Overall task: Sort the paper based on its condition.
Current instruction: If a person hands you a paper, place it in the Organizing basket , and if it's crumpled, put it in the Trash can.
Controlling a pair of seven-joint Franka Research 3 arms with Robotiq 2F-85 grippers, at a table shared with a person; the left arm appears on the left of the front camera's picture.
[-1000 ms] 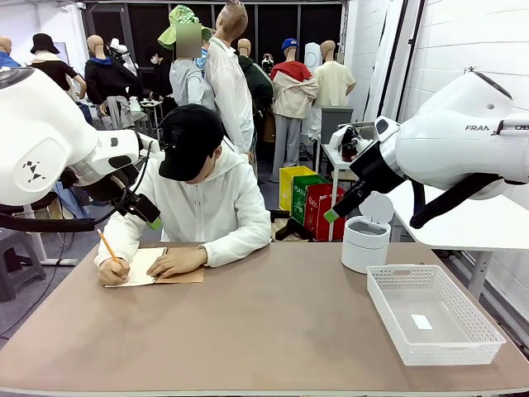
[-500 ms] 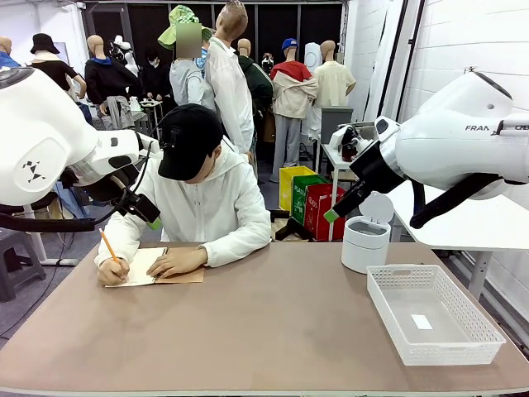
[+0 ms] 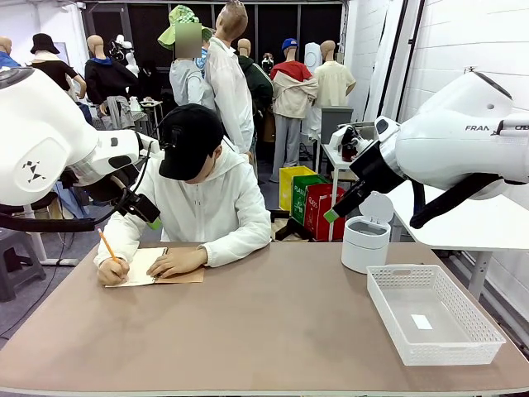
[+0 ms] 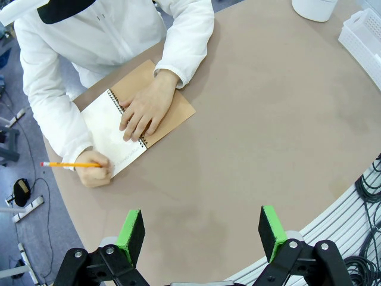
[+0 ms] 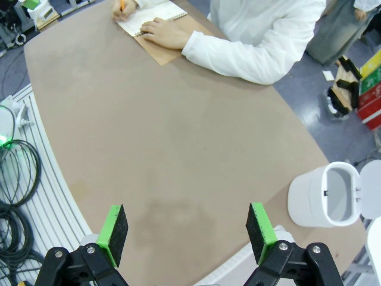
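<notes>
No loose paper is in view. At the far left of the table a person writes with an orange pencil (image 3: 107, 246) on the open page of a spiral notebook (image 3: 153, 266) with a brown cover, the other hand (image 4: 146, 110) lying flat on it. My left gripper (image 4: 202, 229) hangs open high above the table's near side, well clear of the notebook (image 4: 110, 134). My right gripper (image 5: 187, 229) is open too, raised over the table's right part, with nothing between its green pads. In the front view both grippers, left (image 3: 149, 215) and right (image 3: 339, 207), are held up off the table.
A white mesh basket (image 3: 430, 351) stands at the front right with a tiny white label (image 3: 421, 322) inside. Behind it sits a small white bin (image 3: 365, 240) with its lid up. Cables lie along the table's near edge (image 5: 18, 173).
</notes>
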